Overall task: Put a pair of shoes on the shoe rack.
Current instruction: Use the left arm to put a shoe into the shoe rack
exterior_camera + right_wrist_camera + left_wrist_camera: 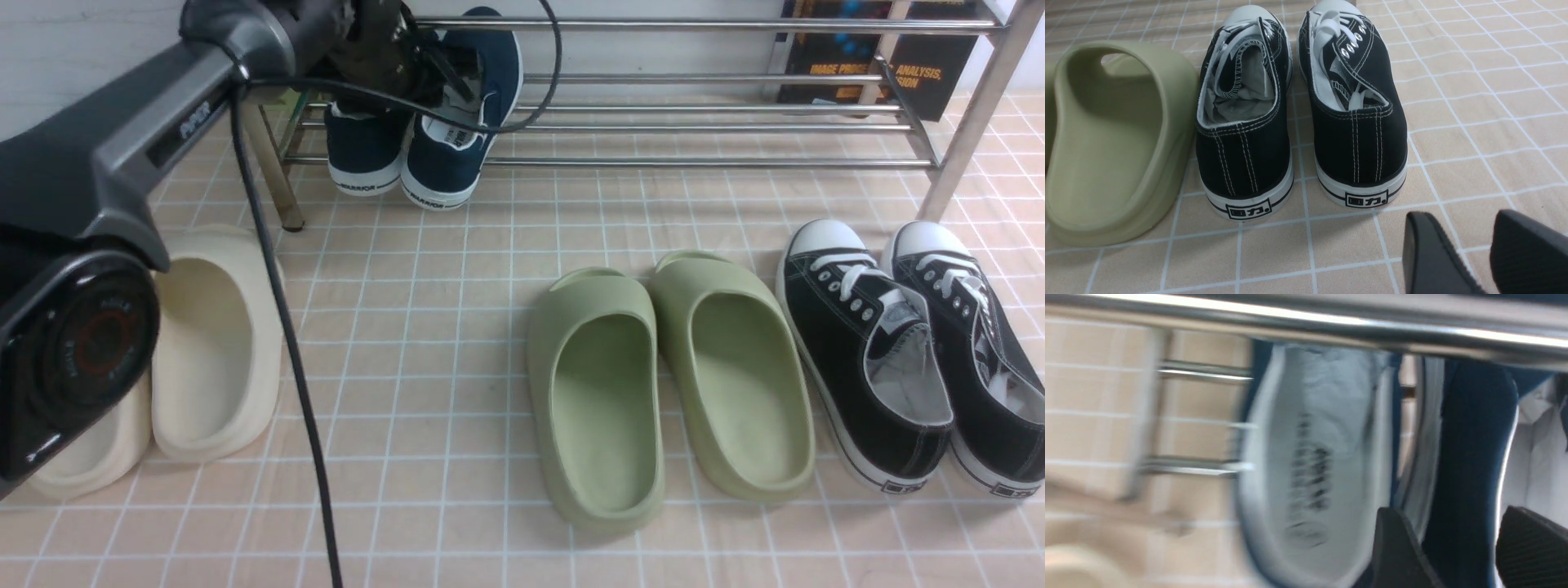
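**Left claw [1449,514] part open around the right navy shoe [449,163] at the shoe rack [694,162]**

Has its parted fingers around that shoe's side wall, toe tilted up, with the left navy shoe [363,155] just beside it, both heels at the near bars of the rack's left end. Looks like the grasping step, nearly done. Calls next for closing on the shoe and lifting it. Holds the right claw [1478,261] parted and empty near the black sneakers [1298,122]. Shows a peach gridded bench [457,343] and a pale wall far behind.

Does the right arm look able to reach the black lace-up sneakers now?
Probably yes: the right gripper sits open just behind the heels of the black sneakers, with only bare checked surface between them.
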{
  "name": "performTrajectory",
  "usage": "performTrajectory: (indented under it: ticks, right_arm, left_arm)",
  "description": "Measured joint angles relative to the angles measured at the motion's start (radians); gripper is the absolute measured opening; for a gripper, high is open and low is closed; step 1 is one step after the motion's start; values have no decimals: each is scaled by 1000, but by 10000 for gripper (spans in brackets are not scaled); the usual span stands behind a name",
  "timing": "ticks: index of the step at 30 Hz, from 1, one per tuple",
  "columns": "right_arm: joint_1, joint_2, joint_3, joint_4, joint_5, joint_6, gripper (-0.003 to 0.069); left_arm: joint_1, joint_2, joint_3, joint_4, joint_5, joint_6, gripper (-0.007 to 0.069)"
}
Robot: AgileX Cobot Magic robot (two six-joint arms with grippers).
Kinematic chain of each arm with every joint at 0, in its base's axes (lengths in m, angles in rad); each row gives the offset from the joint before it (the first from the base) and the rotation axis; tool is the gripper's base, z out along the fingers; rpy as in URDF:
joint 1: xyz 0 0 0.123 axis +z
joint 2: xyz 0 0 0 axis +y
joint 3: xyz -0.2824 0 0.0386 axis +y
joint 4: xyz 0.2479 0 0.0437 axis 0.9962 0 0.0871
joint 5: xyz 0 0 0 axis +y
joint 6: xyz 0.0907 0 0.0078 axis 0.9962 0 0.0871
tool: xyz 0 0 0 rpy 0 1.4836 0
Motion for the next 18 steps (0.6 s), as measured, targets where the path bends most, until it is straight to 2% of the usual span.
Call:
performTrajectory:
  ticks: [4,7,8,11,14,16,18]
  right_arm:
    - [0,0,0,0,0,0,239]
    - [0,0,0,0,0,0,239]
    - [0,0,0,0,0,0,239]
    - [0,0,0,0,0,0,239]
    - [0,0,0,0,0,0,239]
    - [0,0,0,0,0,0,239]
    - [0,0,0,0,0,0,239]
  left_arm:
    - [3,-81,-5,13,168,118,330]
    - [3,-100,12,0,248,162,276]
    - [3,-102,53,-18,276,182,230]
    - [3,-99,139,-57,255,192,168]
    - [3,-83,263,-139,126,196,83]
    - [3,-77,286,-157,83,196,62]
    - [3,-63,299,-188,-31,196,30]
